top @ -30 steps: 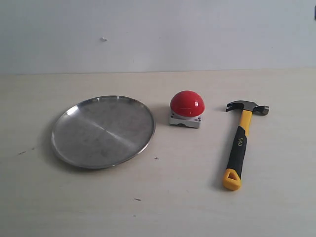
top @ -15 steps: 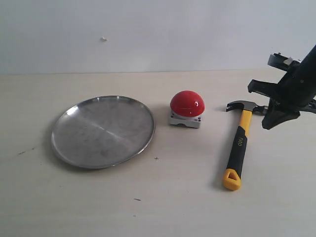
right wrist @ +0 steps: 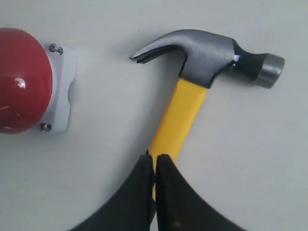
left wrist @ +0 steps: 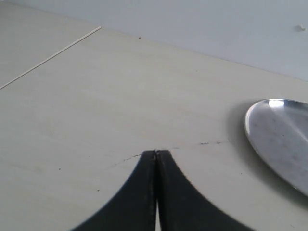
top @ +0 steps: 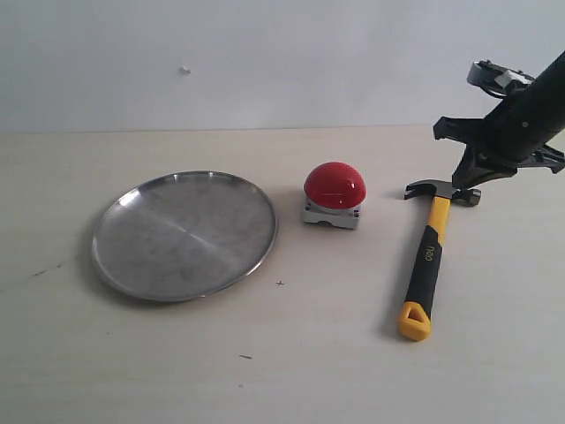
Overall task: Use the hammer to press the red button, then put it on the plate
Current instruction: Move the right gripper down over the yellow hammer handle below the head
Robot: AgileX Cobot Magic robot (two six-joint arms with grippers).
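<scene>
The hammer [top: 425,262] lies flat on the table to the right of the red button [top: 335,186], its dark head farthest from the front edge and its yellow handle end nearest. The silver plate [top: 184,235] rests left of the button. My right gripper [top: 465,180] hovers just above the hammer's head end, shut and holding nothing. In the right wrist view its closed tips [right wrist: 155,157] sit over the yellow handle of the hammer [right wrist: 179,115], with the button [right wrist: 21,79] off to one side. My left gripper [left wrist: 156,152] is shut and empty over bare table beside the plate [left wrist: 281,137]; the exterior view does not show it.
A pale wall runs along the back of the light wooden table [top: 309,353]. Small dark marks dot the tabletop in front of the plate.
The right arm came in from the right edge and down, then shifted left to hang over the hammer's head. Hammer, button and plate have not moved.
</scene>
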